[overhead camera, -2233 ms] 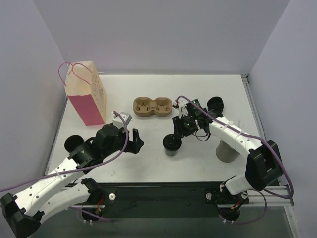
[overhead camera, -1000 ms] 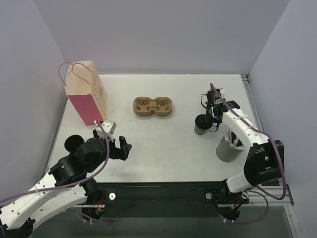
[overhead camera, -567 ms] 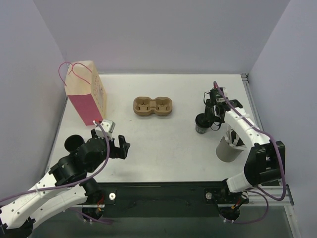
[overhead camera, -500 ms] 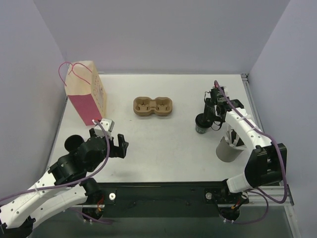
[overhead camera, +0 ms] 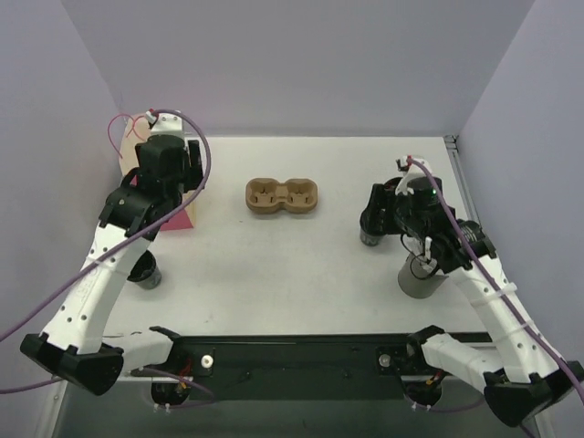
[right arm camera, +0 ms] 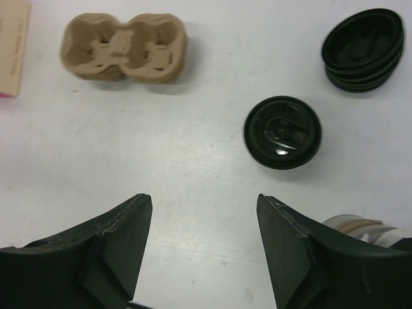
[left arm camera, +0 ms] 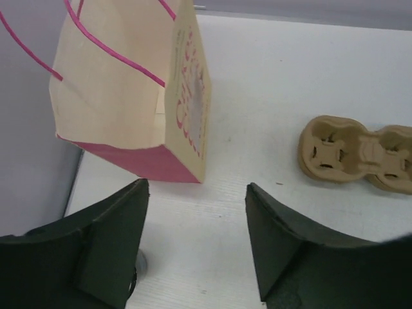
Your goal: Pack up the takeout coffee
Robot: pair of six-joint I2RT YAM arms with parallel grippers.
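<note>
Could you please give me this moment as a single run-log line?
left claw open, facing paper bag | right claw open, clear of lidded cup | pulp tray: both wells empty

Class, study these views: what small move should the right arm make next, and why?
Probably shift the right gripper sideways over the lidded cup and descend: its jaws are open and empty, the cup stands off-centre, and the pulp tray has both wells empty.

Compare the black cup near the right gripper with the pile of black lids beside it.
The cup is a single piece with its lid on; the lid stack is several loose lids nested together. The cup's top faces the camera squarely, while the lid stack leans, its layers showing. Both are black, round and on the white table.
</note>
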